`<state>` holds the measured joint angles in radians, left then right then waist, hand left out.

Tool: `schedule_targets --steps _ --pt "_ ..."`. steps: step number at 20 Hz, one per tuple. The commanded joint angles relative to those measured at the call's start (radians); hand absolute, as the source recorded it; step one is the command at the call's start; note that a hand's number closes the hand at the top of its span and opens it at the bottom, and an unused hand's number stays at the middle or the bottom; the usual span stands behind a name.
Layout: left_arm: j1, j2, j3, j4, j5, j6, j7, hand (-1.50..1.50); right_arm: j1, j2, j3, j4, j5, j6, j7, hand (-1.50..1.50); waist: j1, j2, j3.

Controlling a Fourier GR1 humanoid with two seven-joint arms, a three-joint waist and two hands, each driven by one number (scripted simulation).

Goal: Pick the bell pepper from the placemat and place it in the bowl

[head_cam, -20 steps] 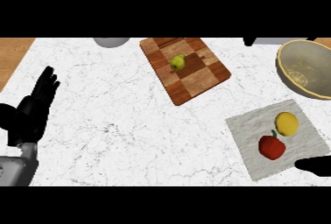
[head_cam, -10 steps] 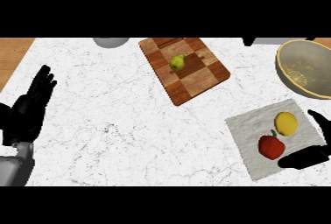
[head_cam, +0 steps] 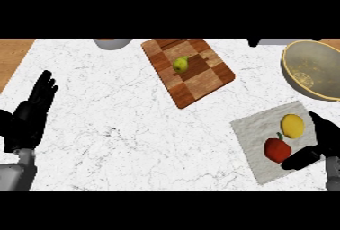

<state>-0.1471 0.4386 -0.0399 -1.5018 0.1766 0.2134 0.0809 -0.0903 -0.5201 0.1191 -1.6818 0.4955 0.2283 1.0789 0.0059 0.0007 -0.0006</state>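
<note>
A red bell pepper with a green stem lies on the grey placemat at the lower right, beside a yellow lemon. My right hand is at the mat's right edge, open, its thumb just right of the pepper and its fingers just right of the lemon; nothing is held. The bowl, metal-grey with a yellow rim, stands at the upper right, partly cut off by the view's edge. At the left edge my left hand rests open, fingers up.
A checkered wooden cutting board with a green pear on it lies at top centre. A grey cup sits at the top edge. A dark object shows at the top right. A wooden surface borders the marble counter at the left.
My right hand has come in from the lower right edge and moved up and left to the placemat, next to the pepper. The left hand has barely shifted.
</note>
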Motion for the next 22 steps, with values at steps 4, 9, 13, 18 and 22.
schedule_targets --steps 4,9,13,18,22 --pt "-0.016 -0.058 0.006 0.014 -0.053 0.013 -0.008 0.00 -0.020 0.104 0.007 0.089 0.075 -0.008 0.064 -1.50 -0.005 0.000 0.000" --pt "-0.002 -0.012 0.060 -0.074 -0.036 -0.036 0.067 0.00 -0.005 0.093 -0.060 0.081 0.032 0.067 0.049 -1.50 -0.005 -0.002 0.001" --pt "0.005 -0.018 0.082 -0.037 -0.030 -0.081 0.045 0.00 -0.044 0.192 0.014 0.135 0.130 0.016 0.091 -1.50 -0.002 -0.001 0.000" --pt "0.038 -0.079 0.065 -0.079 -0.088 -0.064 0.037 0.00 -0.060 0.168 -0.076 0.233 0.146 0.011 -0.035 -1.50 -0.002 -0.001 0.001" --pt "-0.026 -0.079 0.089 -0.010 -0.098 -0.087 0.041 0.00 -0.073 0.215 -0.066 0.354 0.210 -0.061 -0.086 -1.50 -0.003 0.000 0.001"
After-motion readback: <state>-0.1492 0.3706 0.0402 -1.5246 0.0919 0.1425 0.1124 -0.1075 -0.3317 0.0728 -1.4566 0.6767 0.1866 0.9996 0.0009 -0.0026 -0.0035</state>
